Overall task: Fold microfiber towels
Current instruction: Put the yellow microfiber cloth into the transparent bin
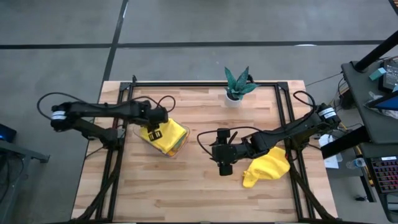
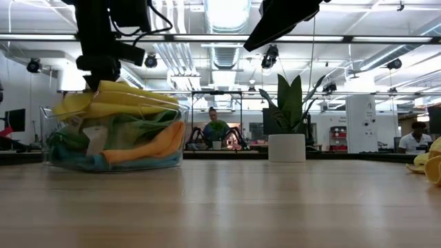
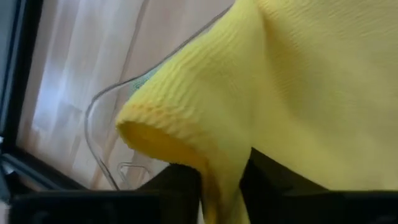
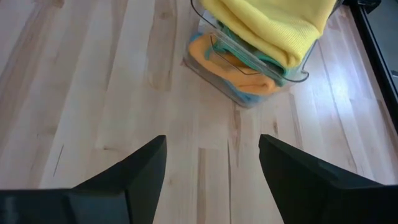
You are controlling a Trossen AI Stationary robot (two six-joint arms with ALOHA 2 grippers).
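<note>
From above, the left hand (image 1: pixel 155 132) sat over the folded yellow towel (image 1: pixel 169 135) that topped the clear tray (image 1: pixel 177 150) on the left half of the wooden counter (image 1: pixel 186 186). The hand covered part of that towel, and from this height it could not be told whether its fingers gripped the cloth. The right hand (image 1: pixel 224 167) hung near the counter's middle with nothing in it, and a second yellow towel (image 1: pixel 267 168) lay crumpled just beside that arm, toward the right edge. A teal-leaved plant (image 1: pixel 237 85) in a white pot stood at the far edge.

From counter height, the tray (image 2: pixel 48 148) held a stack of towels: the yellow one (image 2: pixel 117 100) on top, green (image 2: pixel 141 127) beneath it, orange (image 2: pixel 148 146) lower down and blue (image 2: pixel 93 162) at the bottom. The left arm came down onto the top of the pile. The crumpled yellow towel (image 2: pixel 433 165) showed at the right edge, and the plant (image 2: pixel 288 110) stood further back.

The left wrist view was filled by the yellow towel (image 3: pixel 298 81), a fold of it running down between the two dark fingers (image 3: pixel 177 186); whether they pinched it or had let go could not be told. The tray's clear rim (image 3: pixel 93 118) showed beside it.

The right wrist view showed that hand (image 4: pixel 211 180) with its fingers (image 4: pixel 134 177) spread wide and empty above bare counter, the tray (image 4: pixel 298 78) and its stacked towels ahead.
</note>
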